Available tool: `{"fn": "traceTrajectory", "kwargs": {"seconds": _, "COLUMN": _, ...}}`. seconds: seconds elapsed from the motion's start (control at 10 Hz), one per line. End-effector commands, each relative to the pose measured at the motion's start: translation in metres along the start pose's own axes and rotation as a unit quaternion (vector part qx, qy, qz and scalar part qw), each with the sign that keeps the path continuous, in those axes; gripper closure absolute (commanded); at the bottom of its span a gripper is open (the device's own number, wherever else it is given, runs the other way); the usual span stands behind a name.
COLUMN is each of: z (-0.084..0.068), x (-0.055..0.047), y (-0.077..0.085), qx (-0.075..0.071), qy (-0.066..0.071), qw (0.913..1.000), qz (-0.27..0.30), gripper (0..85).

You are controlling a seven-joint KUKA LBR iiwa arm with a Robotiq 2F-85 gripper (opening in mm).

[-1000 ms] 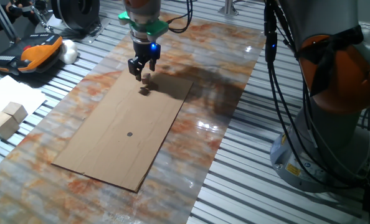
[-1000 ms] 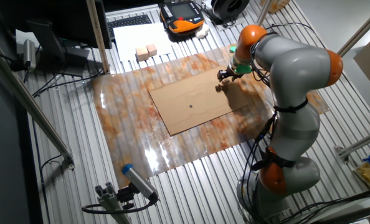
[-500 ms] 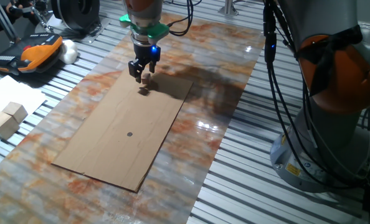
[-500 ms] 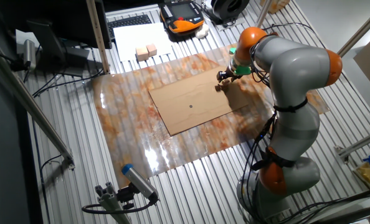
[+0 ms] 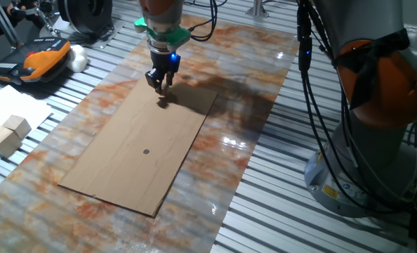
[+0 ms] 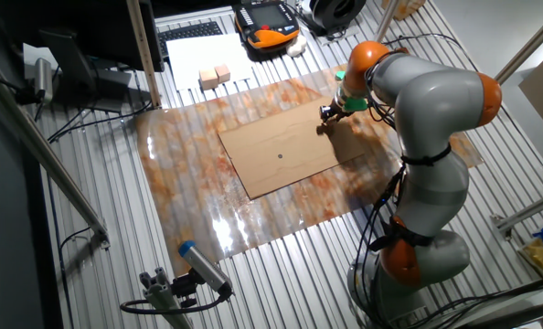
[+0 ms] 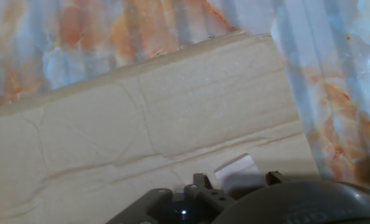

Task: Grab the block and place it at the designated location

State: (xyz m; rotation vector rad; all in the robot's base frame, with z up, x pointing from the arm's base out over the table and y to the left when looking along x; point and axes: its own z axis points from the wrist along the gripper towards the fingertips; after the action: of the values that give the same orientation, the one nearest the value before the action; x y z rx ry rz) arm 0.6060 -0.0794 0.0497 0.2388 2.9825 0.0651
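Observation:
My gripper (image 5: 160,83) hangs over the far corner of the brown cardboard sheet (image 5: 117,176), fingers pointing down. Its fingers look shut on the tiny brown block (image 5: 164,86), held just above the cardboard, with a small dark shadow beneath. In the other fixed view the gripper (image 6: 326,113) is at the cardboard's (image 6: 262,174) right corner. The hand view shows a small pale block (image 7: 237,167) close to the hand over the cardboard (image 7: 110,143). The dark round dot (image 5: 146,151) lies mid-sheet, well in front of the gripper; it also shows in the other fixed view (image 6: 280,155).
Two larger pale wooden blocks (image 5: 7,133) sit on white paper at the left, also seen in the other fixed view (image 6: 215,76). An orange and black pendant (image 5: 40,60) lies at the far left. The arm's base and cables (image 5: 377,105) stand at the right.
The gripper has descended slightly and its fingers stand closer together around the block. The dot and the cardboard have not moved.

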Motion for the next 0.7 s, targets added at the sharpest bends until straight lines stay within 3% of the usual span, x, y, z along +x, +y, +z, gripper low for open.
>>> {"fn": "traceTrajectory", "kwargs": {"seconds": 0.0, "z": 0.0, "x": -0.0001, "y": -0.0001, "qx": 0.0, "qy": -0.001, "qw": 1.0, "qz": -0.003, "gripper": 34.0}}
{"fn": "traceTrajectory", "kwargs": {"seconds": 0.1, "z": -0.0002, "x": -0.0002, "y": -0.0001, "qx": 0.001, "qy": 0.0, "qw": 1.0, "qz": -0.007, "gripper": 34.0}}
{"fn": "traceTrajectory", "kwargs": {"seconds": 0.2, "z": -0.0008, "x": -0.0004, "y": 0.0, "qx": 0.0, "qy": 0.001, "qw": 0.9999, "qz": -0.013, "gripper": 51.0}}
{"fn": "traceTrajectory", "kwargs": {"seconds": 0.4, "z": -0.002, "x": -0.0007, "y": 0.0002, "qx": 0.005, "qy": 0.007, "qw": 0.9997, "qz": -0.023, "gripper": 51.0}}
{"fn": "traceTrajectory", "kwargs": {"seconds": 0.5, "z": -0.0031, "x": -0.0008, "y": 0.0001, "qx": 0.005, "qy": 0.01, "qw": 0.9996, "qz": -0.028, "gripper": 68.0}}
{"fn": "traceTrajectory", "kwargs": {"seconds": 0.6, "z": -0.0048, "x": -0.001, "y": 0.0, "qx": 0.007, "qy": 0.013, "qw": 0.9993, "qz": -0.034, "gripper": 68.0}}
